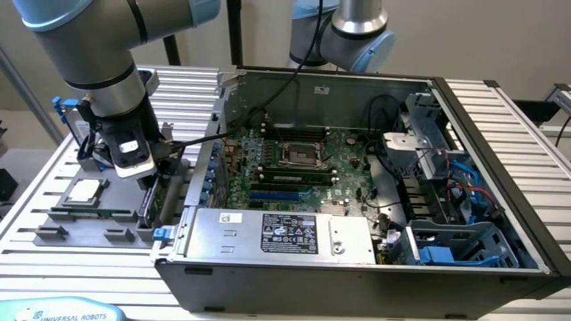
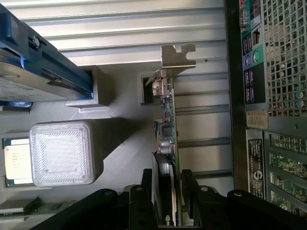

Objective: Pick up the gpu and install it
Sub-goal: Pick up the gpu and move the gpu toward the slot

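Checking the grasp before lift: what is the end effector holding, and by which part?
The end effector holds the gpu by its upper edge, away from its silver bracket.

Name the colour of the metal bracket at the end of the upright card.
Silver, plain bare metal. The bracket on the card shows best in the wrist view.

Your slatted metal table [image 1: 526, 127] bears the open computer case [image 1: 357, 284]; a grey parts tray [image 1: 89, 234] lies just beside it, toward the exterior view's left.
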Controlling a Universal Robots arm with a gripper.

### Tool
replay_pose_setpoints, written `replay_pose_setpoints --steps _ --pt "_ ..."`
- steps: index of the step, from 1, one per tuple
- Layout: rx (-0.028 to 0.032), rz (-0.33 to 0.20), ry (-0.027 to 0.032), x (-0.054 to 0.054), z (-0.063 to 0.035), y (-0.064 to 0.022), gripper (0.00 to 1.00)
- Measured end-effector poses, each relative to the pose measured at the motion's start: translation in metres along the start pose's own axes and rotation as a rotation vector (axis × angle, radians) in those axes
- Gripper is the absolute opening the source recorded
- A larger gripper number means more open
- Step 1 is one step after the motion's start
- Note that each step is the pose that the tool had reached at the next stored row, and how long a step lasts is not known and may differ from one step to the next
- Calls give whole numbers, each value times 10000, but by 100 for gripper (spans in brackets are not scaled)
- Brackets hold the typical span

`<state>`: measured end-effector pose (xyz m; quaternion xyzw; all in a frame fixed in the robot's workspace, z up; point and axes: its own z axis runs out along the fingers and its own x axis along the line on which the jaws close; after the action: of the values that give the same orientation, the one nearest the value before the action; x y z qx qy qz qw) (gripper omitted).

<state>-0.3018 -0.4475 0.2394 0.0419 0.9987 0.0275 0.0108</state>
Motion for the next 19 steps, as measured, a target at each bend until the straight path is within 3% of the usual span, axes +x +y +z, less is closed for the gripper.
replay_pose_setpoints --steps 5,6,19 --pt "1 -1 2 0 0 0 36" --pt "1 -1 1 0 0 0 29" --pt "-3 -128 7 1 2 0 28"
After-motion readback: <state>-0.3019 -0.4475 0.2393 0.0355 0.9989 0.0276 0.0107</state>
